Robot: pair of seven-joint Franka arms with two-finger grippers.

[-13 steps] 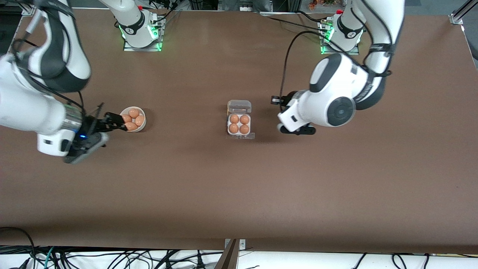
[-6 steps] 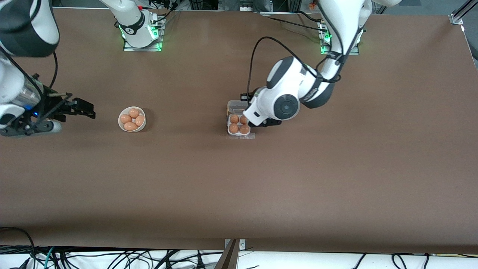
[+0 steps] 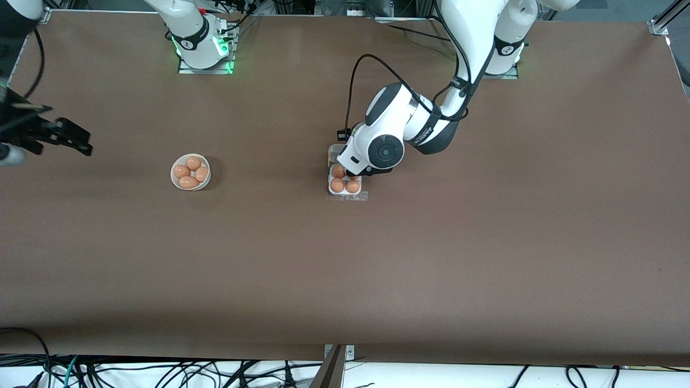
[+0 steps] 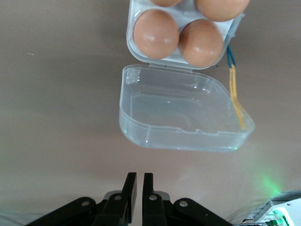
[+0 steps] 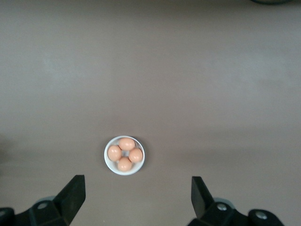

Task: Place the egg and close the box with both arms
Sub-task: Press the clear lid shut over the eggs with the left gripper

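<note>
The box [image 3: 345, 189] is a clear four-cell carton in the middle of the table, with brown eggs [image 3: 337, 185] in its cells. The egg cannot be told from the others. In the left wrist view the tray [image 4: 136, 54] shows two eggs [image 4: 156, 34] whole, and the clear lid [image 4: 183, 115] lies open and flat beside it. My left gripper [image 4: 138, 181] is shut and empty, over the table just past the lid's free edge. The left arm's wrist [image 3: 377, 151] hides the lid in the front view. My right gripper [image 3: 80, 141] [image 5: 137, 189] is open and empty, high over the right arm's end of the table.
A round white bowl [image 3: 190, 172] [image 5: 124, 155] with several brown eggs stands between the box and the right arm's end of the table. A blue-and-yellow cord [image 4: 233, 89] runs along one side of the box and lid. Both arm bases [image 3: 202, 40] stand at the table's edge farthest from the front camera.
The left arm swung in from beside the box until its wrist covers the lid. The right gripper drew back from the bowl toward its end of the table, still open.
</note>
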